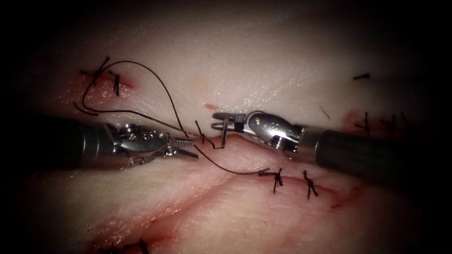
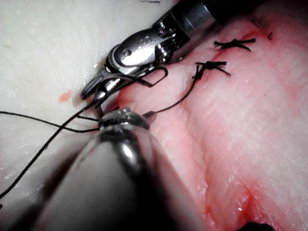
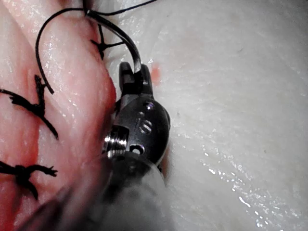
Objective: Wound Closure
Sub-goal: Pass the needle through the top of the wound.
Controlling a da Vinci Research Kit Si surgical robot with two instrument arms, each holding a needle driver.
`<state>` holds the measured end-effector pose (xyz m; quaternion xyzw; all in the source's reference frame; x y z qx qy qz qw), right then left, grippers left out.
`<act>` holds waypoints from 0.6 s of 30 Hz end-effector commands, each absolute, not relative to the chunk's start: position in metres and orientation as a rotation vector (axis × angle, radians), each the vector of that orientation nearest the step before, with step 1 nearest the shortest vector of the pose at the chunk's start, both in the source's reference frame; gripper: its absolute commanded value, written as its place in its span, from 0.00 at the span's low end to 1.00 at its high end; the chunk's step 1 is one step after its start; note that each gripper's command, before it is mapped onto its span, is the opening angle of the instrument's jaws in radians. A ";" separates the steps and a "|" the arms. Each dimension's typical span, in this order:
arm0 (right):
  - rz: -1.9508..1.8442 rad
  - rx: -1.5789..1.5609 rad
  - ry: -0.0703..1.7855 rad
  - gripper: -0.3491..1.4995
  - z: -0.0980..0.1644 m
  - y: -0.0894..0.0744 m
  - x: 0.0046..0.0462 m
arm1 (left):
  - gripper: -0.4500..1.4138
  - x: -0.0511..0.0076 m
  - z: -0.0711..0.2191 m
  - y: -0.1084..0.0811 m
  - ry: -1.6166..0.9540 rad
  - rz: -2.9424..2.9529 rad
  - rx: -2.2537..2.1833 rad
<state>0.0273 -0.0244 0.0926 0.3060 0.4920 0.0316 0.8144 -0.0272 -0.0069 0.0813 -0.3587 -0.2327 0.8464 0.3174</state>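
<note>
Ok, left to right. Far left on the tissue [image 1: 263,80] there are old stitches [image 1: 101,71] in a patch of red fluid [image 1: 125,85]. The thread [image 1: 155,77] loops wide from there and drops back toward the middle.

The left arm's pincer [image 1: 186,147] comes in flat from the left, tips just short of the cut [image 1: 245,139]. Jaws are apart, with the teeth of the upper jaw showing. The thread runs past the tip of the upper jaw, but nothing is clamped. From there the strand sags right, over the tissue, to a knotted stitch [image 1: 277,178] on the cut line. In the left wrist view that same strand reaches the knot [image 2: 206,67].

The needle [image 1: 224,134] is at the centre, just right of the left tips. It stands steep, its lower end down at the lip of the cut. Can't tell if that end is actually in the tissue.

The right arm's pincer [image 1: 220,121] is clamped on the needle near its upper end. The right wrist view shows it too: pincer [image 3: 132,77] closed on the needle [image 3: 120,36], and the curve arcs away to where thread meets the tissue.

A second knotted stitch [image 1: 310,183] sits further right on the cut. More stitch ends [image 1: 366,123] are at the far right, in red fluid.
</note>
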 end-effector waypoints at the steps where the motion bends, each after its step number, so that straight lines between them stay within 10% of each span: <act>1: 0.073 0.687 1.025 0.00 0.093 -0.024 0.0286 | 0.37 -0.0278 0.082 -0.007 -0.612 2.227 -0.946; 18: 0.126 0.799 0.958 0.00 0.092 -0.026 0.0283 | 0.31 -0.0296 0.082 -0.006 -0.581 2.230 -0.941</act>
